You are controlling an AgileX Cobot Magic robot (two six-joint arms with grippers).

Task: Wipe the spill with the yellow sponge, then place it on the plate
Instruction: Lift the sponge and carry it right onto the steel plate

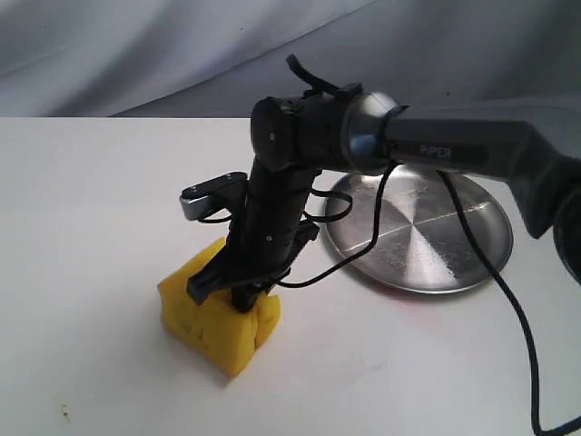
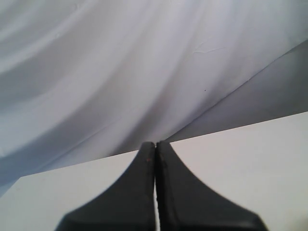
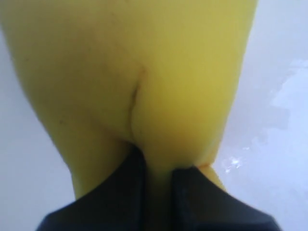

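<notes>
The yellow sponge [image 1: 216, 316] rests on the white table, left of centre in the exterior view. My right gripper [image 1: 234, 286] reaches down across the middle and is shut on the sponge's top, pinching a crease into the foam [image 3: 139, 110]. The silver plate [image 1: 422, 232] lies behind and to the right of the sponge, partly hidden by the right arm. A thin wet smear [image 3: 284, 103] shines on the table beside the sponge in the right wrist view. The amber spill itself is hidden. My left gripper [image 2: 155, 147] is shut on nothing, pointing over the table edge toward the backdrop.
A black cable [image 1: 508, 300] trails from the right arm across the plate and down the table's right side. A grey cloth backdrop [image 1: 136, 45] hangs behind the table. A few small dark specks [image 1: 64, 413] mark the near left of the table.
</notes>
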